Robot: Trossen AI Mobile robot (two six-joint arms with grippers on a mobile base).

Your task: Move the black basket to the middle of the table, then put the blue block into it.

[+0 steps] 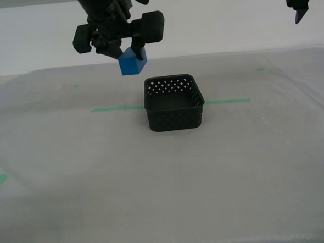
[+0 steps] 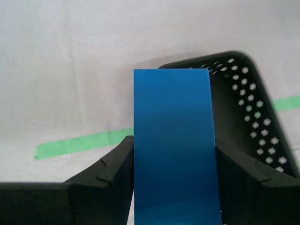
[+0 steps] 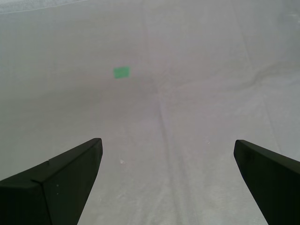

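**Block aloft beside basket, not yet over the opening**

My second gripper [image 1: 125, 48] hangs above the table with its fingers clenched on the small solid bright-blue rectangular block [image 1: 132, 61]. In the second wrist view the block [image 2: 174, 145] stands between the two black pads [image 2: 117, 173], gripped on its two long side faces, most of its length sticking out past the fingertips. It is clear of the cloth.

The small square black plastic basket with perforated walls [image 1: 175, 114] sits on the large table covered in whitish-grey cloth [image 1: 166, 198], astride the thin green tape line [image 1: 117, 108], near the table's middle as far as the exterior view shows. It is upright, mouth open, nothing visible inside. The block hangs above and toward the exterior view's left of the basket's far corner, near but not over the opening; the second wrist view shows the basket [image 2: 248, 108] beyond and to one side of the block.

My first gripper [image 3: 166, 187] has its fingers spread wide, holding nothing, over bare cloth near a small green tape mark [image 3: 121, 72].

Handling, judged:
- Block looks rigid, light, with smooth plain faces. Could slip or pivot in a flat pinch; the present hold on opposite parallel faces looks sound.
- Basket looks thin-walled and light, likely to skid or tip if its rim is struck. Clear the near wall before lowering.
- Opening is much wider than the block, so the margin is generous.
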